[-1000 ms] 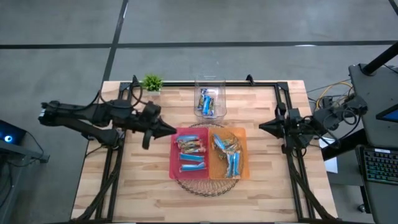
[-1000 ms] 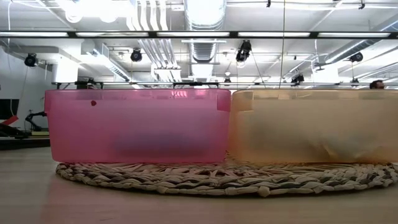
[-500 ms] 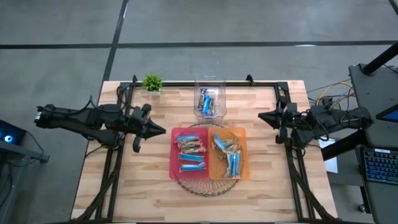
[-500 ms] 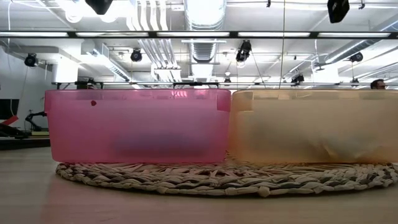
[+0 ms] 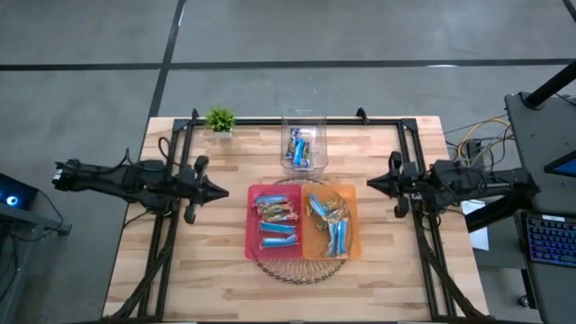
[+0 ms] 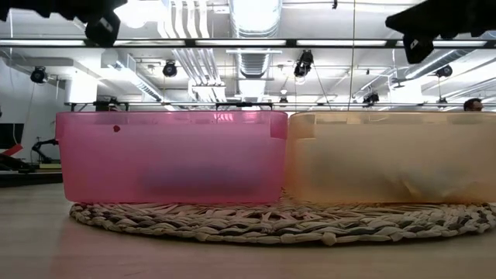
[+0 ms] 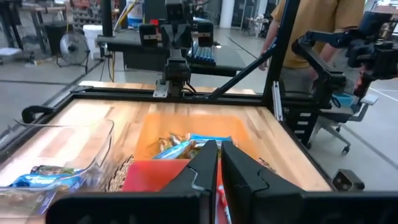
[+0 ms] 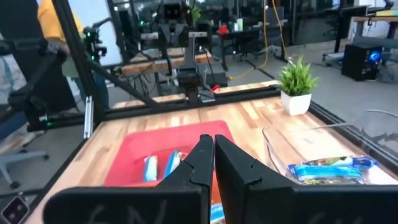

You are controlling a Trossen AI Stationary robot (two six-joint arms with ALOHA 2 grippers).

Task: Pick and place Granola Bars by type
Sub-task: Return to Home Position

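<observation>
Granola bars lie in three places: blue and brown ones in the red bin (image 5: 274, 220), blue and tan ones in the orange bin (image 5: 331, 222), and blue ones in the clear container (image 5: 303, 144) at the far middle. The two bins stand side by side on a round woven mat (image 5: 301, 270). My left gripper (image 5: 225, 190) hangs shut and level, left of the red bin, pointing at it (image 7: 217, 149). My right gripper (image 5: 367, 184) hangs shut and level, right of the orange bin (image 8: 208, 144). Neither holds anything.
A small green plant (image 5: 220, 120) stands at the far left corner. Black frame rails (image 5: 270, 121) run along the far, left and right sides of the table. Bare wood lies between each gripper and the bins. A person stands beyond the table (image 7: 311, 31).
Both grippers have come down and now show at the top of the low view. My left gripper has drawn back from the red bin toward the table's left edge and rolled about its own line. My right gripper still points straight at the bins. Both stayed shut.
</observation>
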